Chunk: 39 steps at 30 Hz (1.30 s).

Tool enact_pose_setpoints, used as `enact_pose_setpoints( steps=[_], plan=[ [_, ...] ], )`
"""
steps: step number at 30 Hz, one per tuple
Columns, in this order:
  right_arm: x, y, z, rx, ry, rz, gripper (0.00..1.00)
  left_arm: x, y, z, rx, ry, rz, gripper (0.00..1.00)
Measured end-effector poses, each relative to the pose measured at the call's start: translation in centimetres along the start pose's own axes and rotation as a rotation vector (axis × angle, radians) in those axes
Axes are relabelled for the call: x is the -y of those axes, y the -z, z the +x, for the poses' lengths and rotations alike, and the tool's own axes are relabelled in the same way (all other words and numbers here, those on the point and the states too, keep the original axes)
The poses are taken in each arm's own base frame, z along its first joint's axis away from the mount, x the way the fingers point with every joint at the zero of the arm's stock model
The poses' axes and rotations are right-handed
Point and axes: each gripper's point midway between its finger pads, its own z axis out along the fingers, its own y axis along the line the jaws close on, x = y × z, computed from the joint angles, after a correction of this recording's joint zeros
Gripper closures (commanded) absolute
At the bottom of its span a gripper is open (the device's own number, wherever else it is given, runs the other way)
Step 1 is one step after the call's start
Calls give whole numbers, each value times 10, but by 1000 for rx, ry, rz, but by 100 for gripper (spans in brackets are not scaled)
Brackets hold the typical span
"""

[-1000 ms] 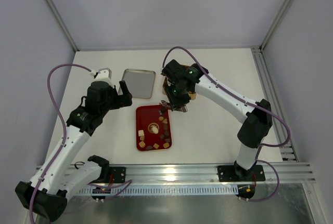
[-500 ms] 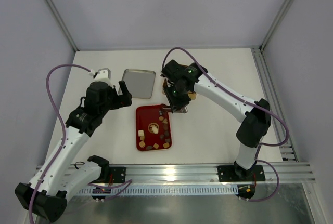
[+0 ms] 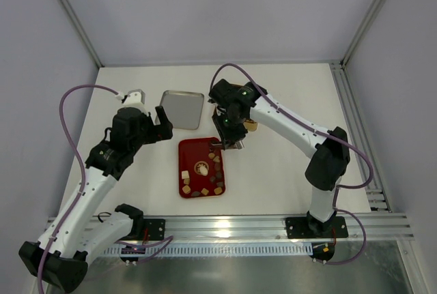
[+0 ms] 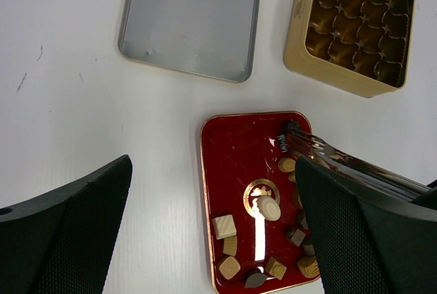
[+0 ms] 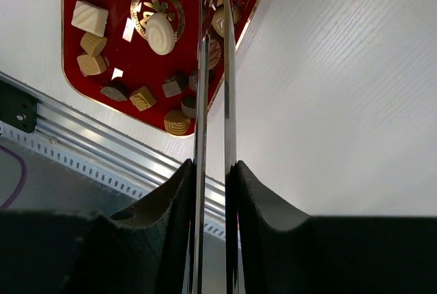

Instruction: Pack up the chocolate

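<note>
The right claw (image 5: 212,171) is clamping metal tongs (image 5: 229,89), their tips reaching over the chocolate (image 4: 224,226) lying loose on the red tray (image 4: 232,151); the left claw (image 4: 215,164) is hanging wide open, empty. Best to be pinching one piece squarely and gently, then lifting straight before crossing to the gold tin (image 4: 328,79).

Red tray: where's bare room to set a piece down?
Bare: the far-left half of the red tray, between its far rim and the gold emblem. Crowded: the near edge and right side, where the chocolate sits and the tongs in the right gripper reach in.
</note>
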Motion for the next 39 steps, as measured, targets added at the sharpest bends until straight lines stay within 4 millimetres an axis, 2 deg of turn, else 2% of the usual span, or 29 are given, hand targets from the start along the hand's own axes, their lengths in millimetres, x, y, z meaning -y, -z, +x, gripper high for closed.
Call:
enact_pose_setpoints(
  steps=[10, 19, 29, 39],
  plan=[
    [2, -9, 2, -24, -2, 14, 63, 0, 0, 0, 2, 0, 1, 0],
    [1, -8, -1, -21, -1, 15, 64, 0, 1, -1, 3, 1, 1, 0],
    [1, -20, -6, -49, 0, 24, 63, 0, 1, -1, 4, 1, 2, 0],
    [0, -18, -7, -50, 4, 22, 63, 0, 1, -1, 5, 1, 2, 0]
  ],
)
